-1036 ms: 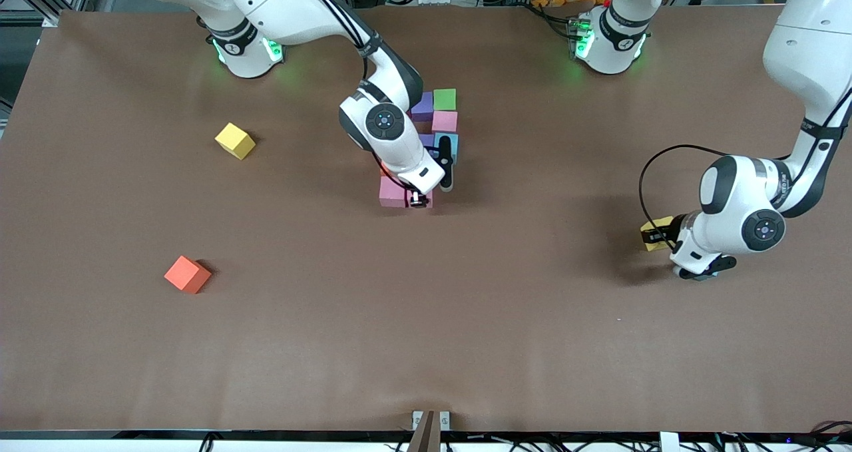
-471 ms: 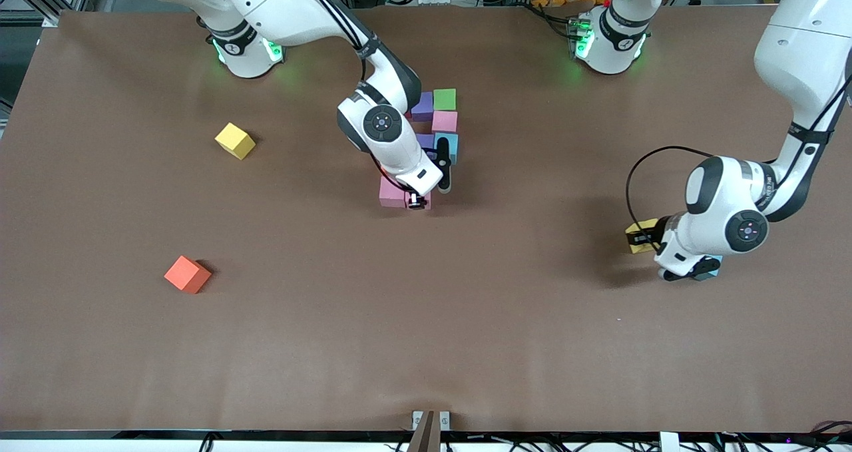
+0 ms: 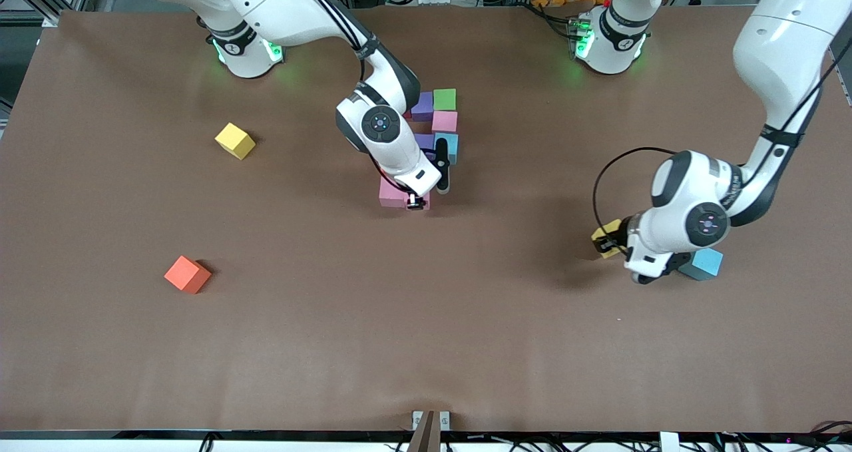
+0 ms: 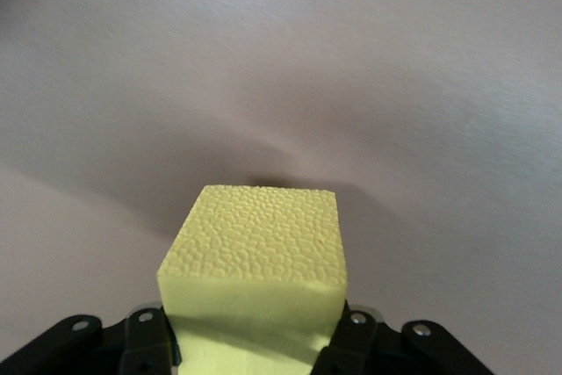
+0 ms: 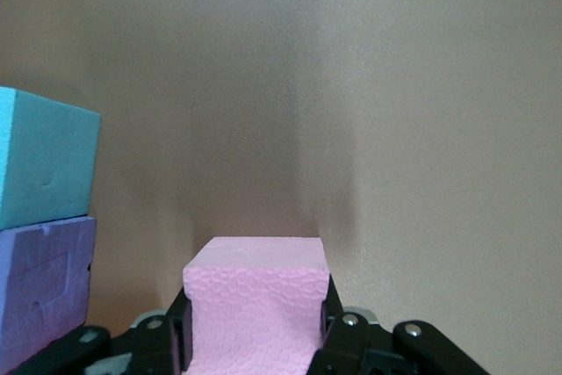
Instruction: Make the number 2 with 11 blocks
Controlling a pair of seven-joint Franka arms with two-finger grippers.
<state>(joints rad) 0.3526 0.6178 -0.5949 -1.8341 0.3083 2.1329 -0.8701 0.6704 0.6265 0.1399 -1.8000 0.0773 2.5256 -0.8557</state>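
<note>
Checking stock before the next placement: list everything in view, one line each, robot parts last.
Table: one, brown.
Block cluster: green, purple, pink and light blue cubes visible, mid-table, partly hidden by the right arm.
Pink block: one, in the right gripper, at the cluster's camera-side end.
Yellow block: one, in the left gripper.
Loose yellow block: one, toward the right arm's end.
Orange block: one, nearer the camera than that.
Light blue block: one, beside the left gripper.
Right gripper: shut on pink.
Left gripper: shut on yellow.
</note>
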